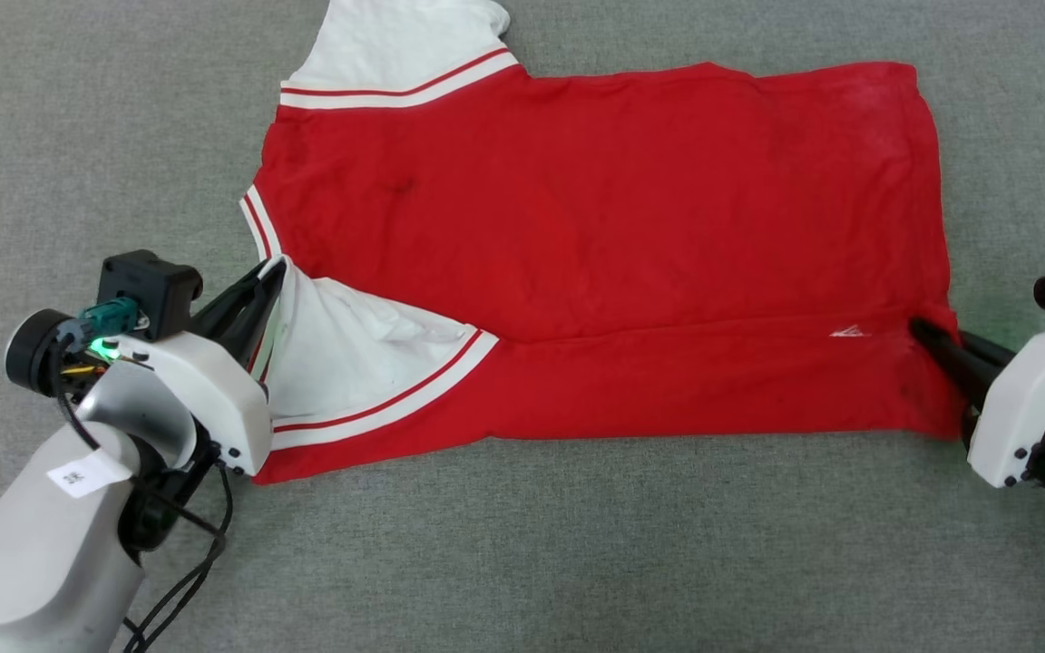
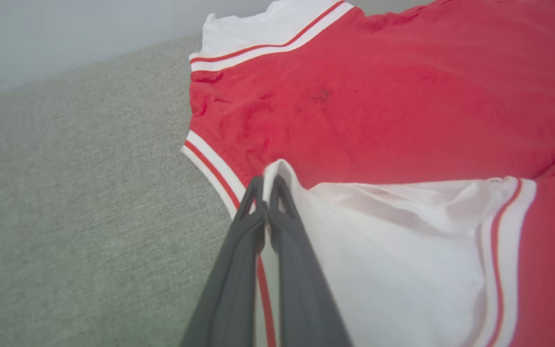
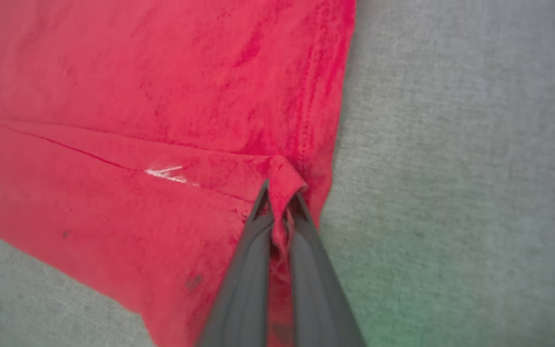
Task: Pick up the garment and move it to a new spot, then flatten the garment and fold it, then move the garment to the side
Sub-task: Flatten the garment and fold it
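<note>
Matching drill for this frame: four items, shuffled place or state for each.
1. left gripper
2. right gripper
3. small white logo
4. far white short sleeve

A. on red cloth beside the right gripper
B. shut on hem corner of the red jersey T-shirt
C. free, far side
D. shut on near white short sleeve

Pairs: 1-D, 2-B, 3-A, 4-C

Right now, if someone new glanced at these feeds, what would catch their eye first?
A red shirt lies spread across the grey surface, its near edge folded over. The left gripper pinches the white sleeve at left; the right gripper pinches the hem corner at right.
</note>
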